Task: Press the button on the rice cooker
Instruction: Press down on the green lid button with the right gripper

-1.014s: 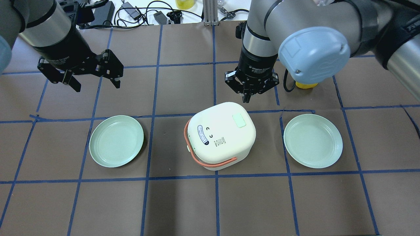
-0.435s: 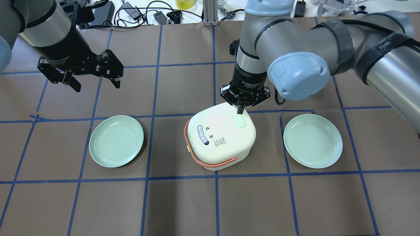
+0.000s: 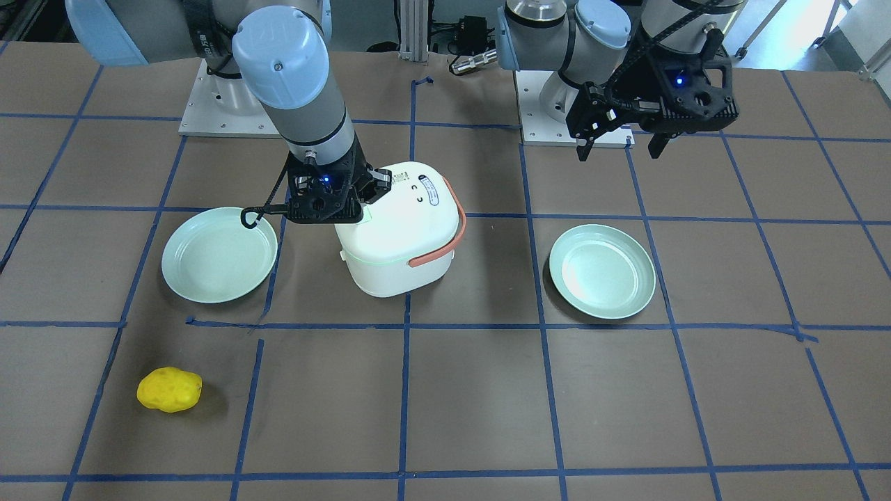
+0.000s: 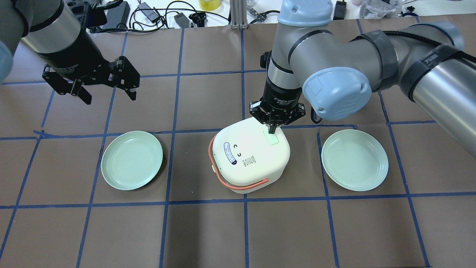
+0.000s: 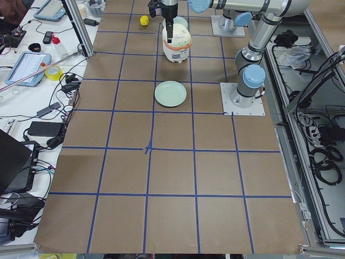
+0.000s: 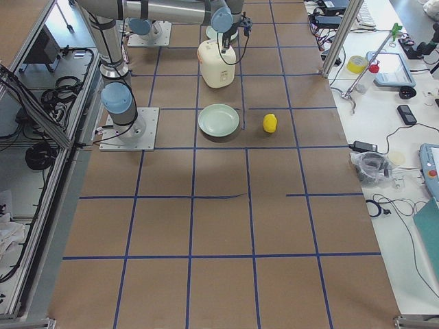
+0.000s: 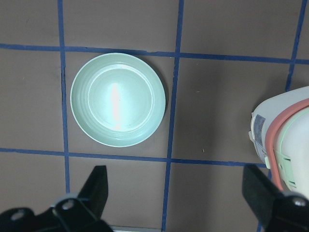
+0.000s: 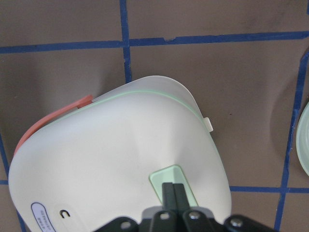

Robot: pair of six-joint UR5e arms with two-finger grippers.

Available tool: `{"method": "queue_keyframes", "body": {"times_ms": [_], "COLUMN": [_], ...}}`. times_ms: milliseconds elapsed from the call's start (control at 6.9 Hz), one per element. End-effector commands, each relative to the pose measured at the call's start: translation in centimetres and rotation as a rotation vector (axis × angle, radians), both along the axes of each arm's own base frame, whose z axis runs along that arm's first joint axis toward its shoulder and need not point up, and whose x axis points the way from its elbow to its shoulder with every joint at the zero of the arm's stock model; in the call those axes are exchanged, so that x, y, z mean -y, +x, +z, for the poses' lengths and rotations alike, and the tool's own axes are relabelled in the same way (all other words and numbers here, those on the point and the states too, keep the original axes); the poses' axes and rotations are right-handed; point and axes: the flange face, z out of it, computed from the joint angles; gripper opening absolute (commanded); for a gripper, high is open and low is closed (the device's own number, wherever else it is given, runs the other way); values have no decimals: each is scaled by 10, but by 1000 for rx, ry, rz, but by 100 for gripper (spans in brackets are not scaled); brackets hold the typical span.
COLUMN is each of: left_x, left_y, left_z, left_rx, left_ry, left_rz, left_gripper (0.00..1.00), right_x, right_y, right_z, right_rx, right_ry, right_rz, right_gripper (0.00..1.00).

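Right gripper (image 4: pixel 273 129), pinched into one poking tip, aims down at the button (image 4: pixel 273 139), centre; left gripper (image 4: pixel 109 97) idles spread, upper left.

- The table (image 4: pixel 208 238) is covered in brown paper, divided into squares by blue tape lines (image 4: pixel 245 230).
- A pale green plate (image 4: pixel 132 160) lies flat on the overhead view's left half.
- A second plate (image 4: pixel 354 160), the same colour, lies on the right half, well apart from the first.
- A lumpy yellow object (image 3: pixel 169 390) sits toward the operators' side, nearer the second plate.
- Black cables and adapters (image 4: pixel 148 15) lie along the far edge.
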Motion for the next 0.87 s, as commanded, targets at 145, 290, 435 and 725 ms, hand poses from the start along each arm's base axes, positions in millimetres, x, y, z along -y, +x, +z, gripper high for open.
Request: {"method": "queue_keyframes", "body": {"times_ms": [145,290,435,725], "left_x": [0,0,0,0], "left_y": [0,0,0,0], "left_z": [0,0,0,0], "left_rx": [0,0,0,0], "left_ry": [0,0,0,0], "left_rz": [0,0,0,0], "left_gripper": [100,100,100,100], "right_x": [-2,-4,-5,-7], "right_y": [0,0,0,-1], "right_z": [-4,-9,-13,-16], "right_rx": [4,4,2,0], "right_ry": [15,25,30,36], "right_rz": [-1,-1,-1,-1], "right_gripper": [12,12,12,12]}}
